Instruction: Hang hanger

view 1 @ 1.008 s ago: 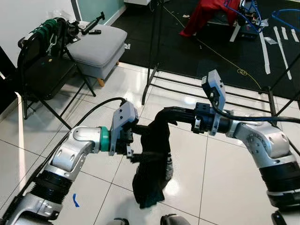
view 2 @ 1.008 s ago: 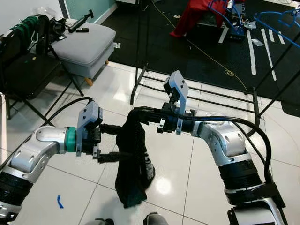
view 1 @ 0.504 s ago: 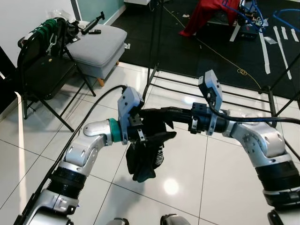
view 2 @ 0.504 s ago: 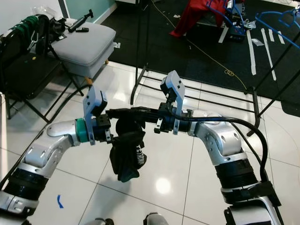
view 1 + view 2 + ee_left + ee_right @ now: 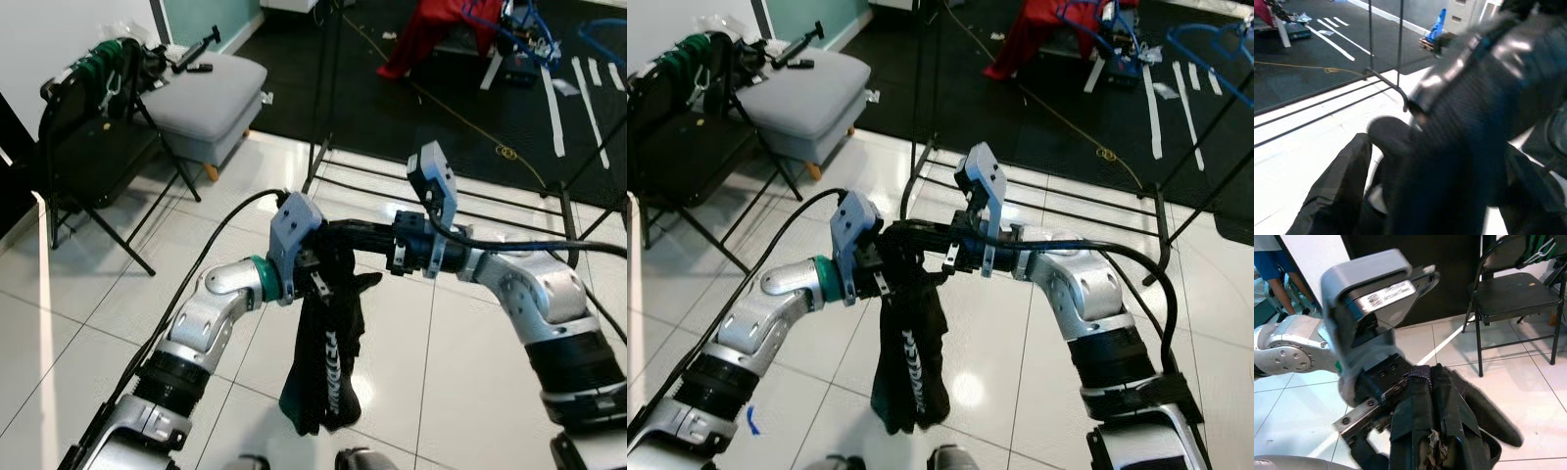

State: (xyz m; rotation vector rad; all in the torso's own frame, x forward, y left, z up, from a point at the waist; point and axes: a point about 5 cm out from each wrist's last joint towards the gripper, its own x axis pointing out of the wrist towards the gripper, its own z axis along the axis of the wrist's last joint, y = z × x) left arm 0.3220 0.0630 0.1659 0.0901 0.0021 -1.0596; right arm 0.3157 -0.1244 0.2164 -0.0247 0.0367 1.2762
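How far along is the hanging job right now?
Done: the black garment is off the floor. In hand: the left gripper and right gripper meet at its top, held mid-air. Left: it is not yet on the black metal clothes rack behind.

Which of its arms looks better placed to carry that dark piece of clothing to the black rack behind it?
Probably the right. Its end effector already carries the top of the dark garment and lies closer to the black rack. The left end effector meets the cloth from the left side.
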